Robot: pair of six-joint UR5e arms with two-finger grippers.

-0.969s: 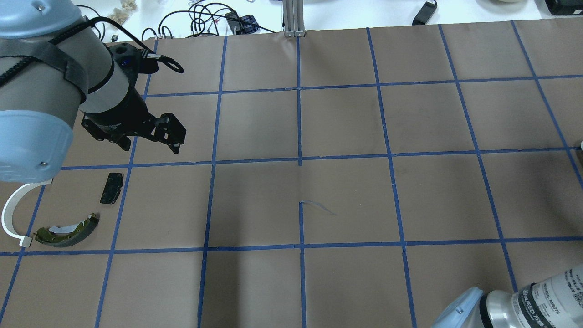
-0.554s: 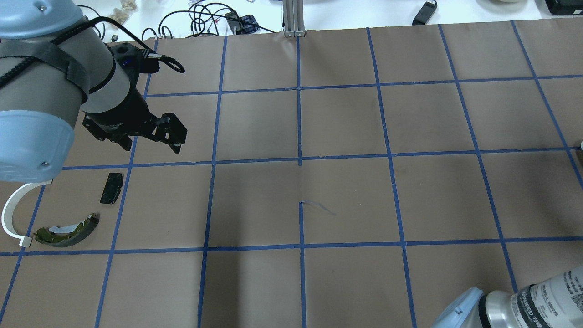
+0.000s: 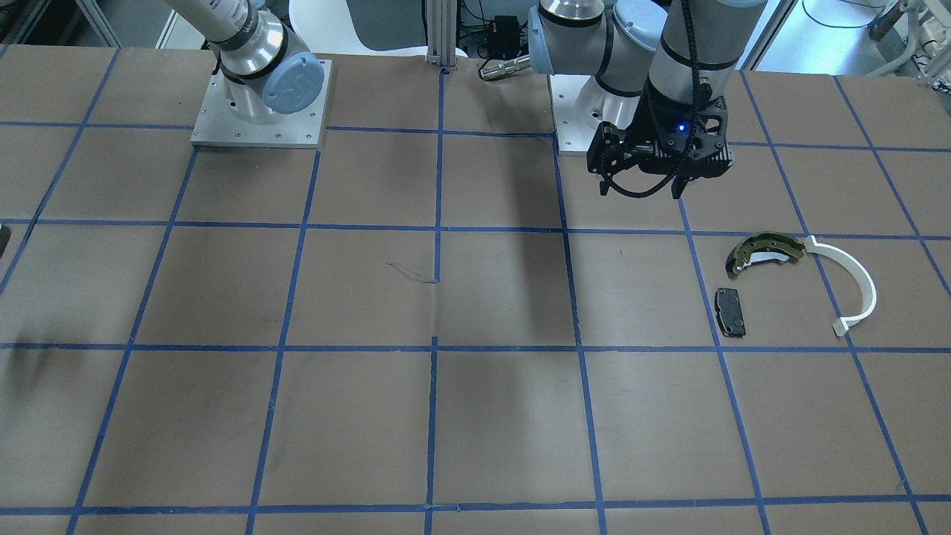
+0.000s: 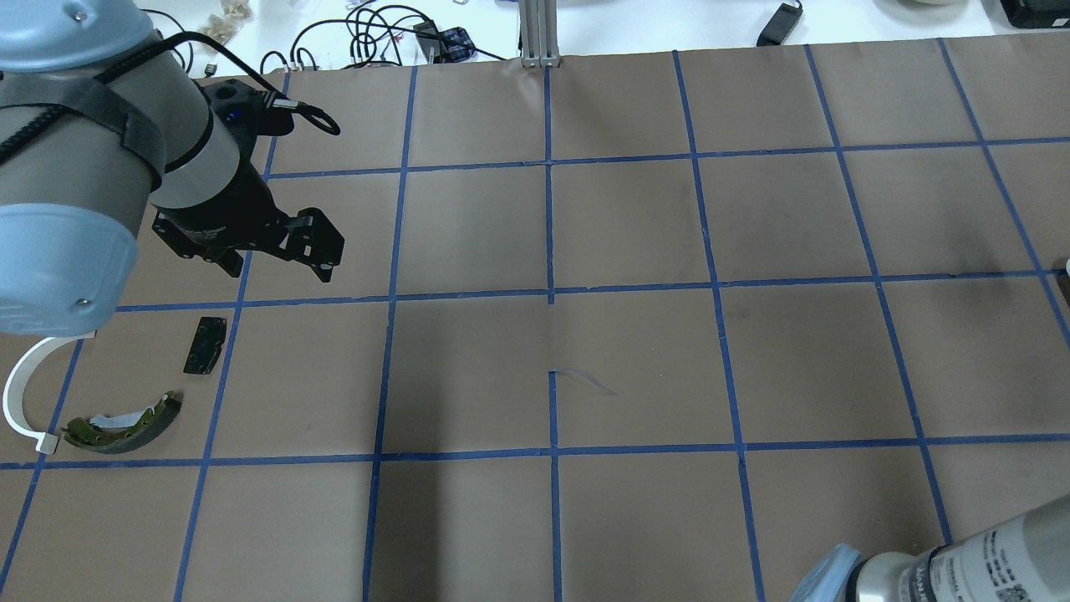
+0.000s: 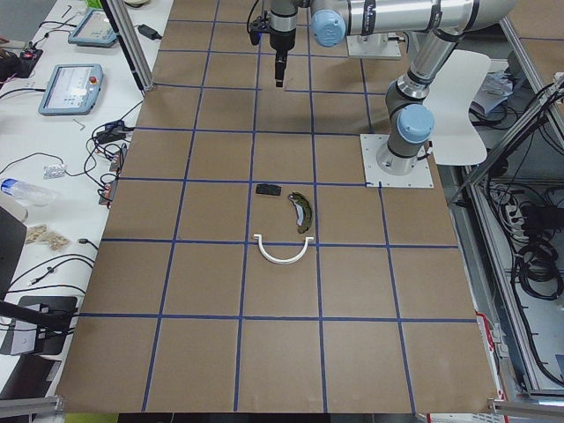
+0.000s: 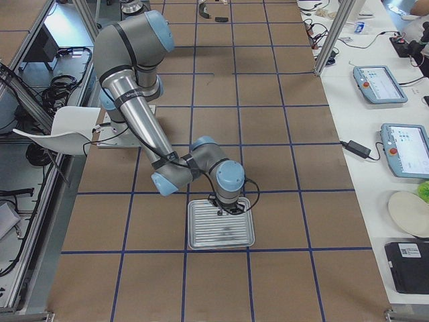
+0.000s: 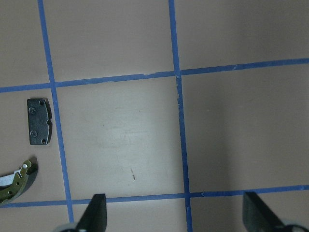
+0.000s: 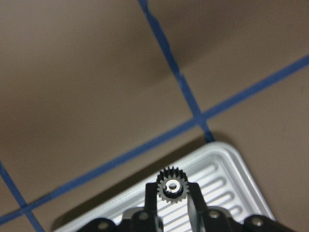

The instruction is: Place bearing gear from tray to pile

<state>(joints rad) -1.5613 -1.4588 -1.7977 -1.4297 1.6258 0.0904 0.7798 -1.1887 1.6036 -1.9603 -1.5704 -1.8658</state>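
Note:
The bearing gear (image 8: 172,189), small, black and toothed, sits pinched between the fingers of my right gripper (image 8: 172,198), which is shut on it just above the ribbed silver tray (image 8: 227,169). In the exterior right view that gripper (image 6: 224,211) hangs over the tray's (image 6: 208,235) far edge. The pile lies on the left: an olive-yellow shoe (image 4: 125,425), a white arc strip (image 4: 17,393) and a black pad (image 4: 206,344). My left gripper (image 4: 313,251) hovers open and empty a little beyond the pad (image 7: 38,121).
Brown paper with a blue tape grid (image 4: 552,293) covers the table. An aluminium post (image 4: 539,33) stands at the far edge, with cables (image 4: 376,38) behind it. Tablets (image 6: 382,84) lie on a side bench in the exterior right view.
The right arm's forearm has shifted slightly in the overhead view's bottom right corner. The left arm has barely shifted and its gripper stays open.

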